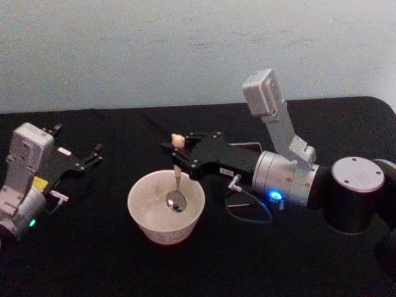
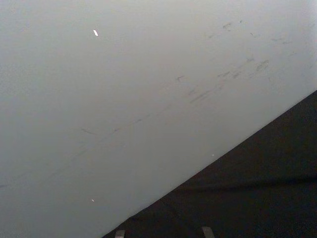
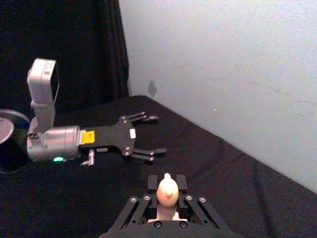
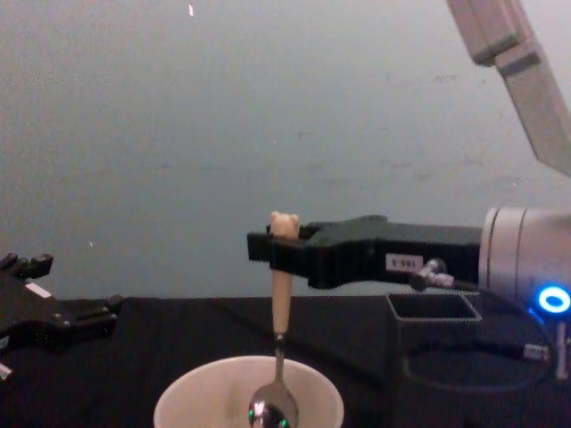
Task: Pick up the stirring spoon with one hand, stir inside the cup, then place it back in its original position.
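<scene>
Spoon (image 4: 281,312) hangs upright, metal bowl down inside the cup (image 1: 164,232), approx. mid tabletop (image 1: 93,260). Right gripper (image 1: 176,153) reaches in from the rt, clamped on the beige handle just below the bear knob. Dark square holder (image 4: 437,332) sits behind that arm, rt of the cup. Left gripper (image 1: 96,154) is well off to the left, fingers spread, holding nothing.
</scene>
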